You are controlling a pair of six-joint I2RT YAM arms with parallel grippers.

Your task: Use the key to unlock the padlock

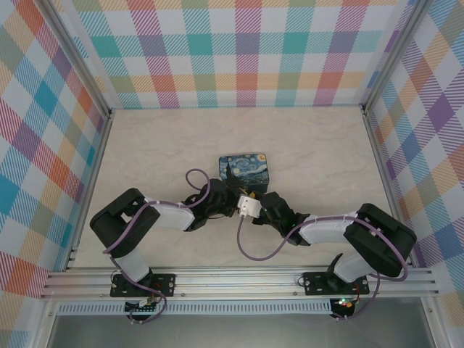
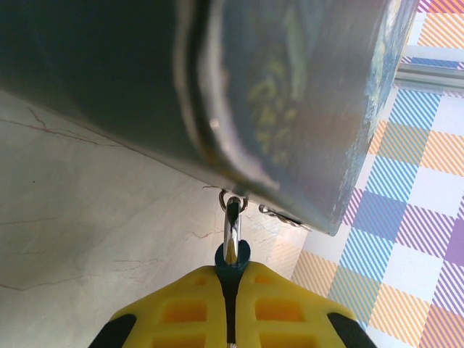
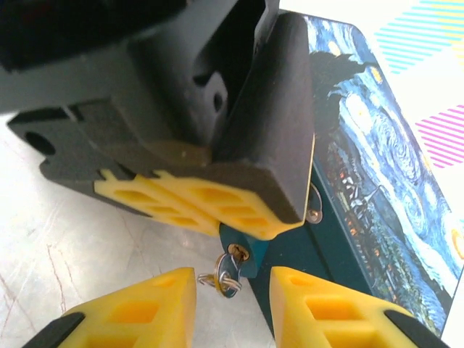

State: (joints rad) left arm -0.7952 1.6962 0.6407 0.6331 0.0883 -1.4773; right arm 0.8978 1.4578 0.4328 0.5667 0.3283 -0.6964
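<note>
Padlock (image 2: 233, 257) pinched in left tool (image 2: 230, 286), right tool (image 3: 232, 290) partly open astride key (image 3: 227, 275).

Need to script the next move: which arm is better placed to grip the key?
Right. The right gripper, open, straddles the key at the padlock, which the left gripper is shut on and steadies.

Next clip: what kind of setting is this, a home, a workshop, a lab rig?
Most likely a lab test cell: a pale marble-look tabletop boxed in by bright plaid panels on aluminium framing, with the left arm and right arm bolted to the near rail.
</note>
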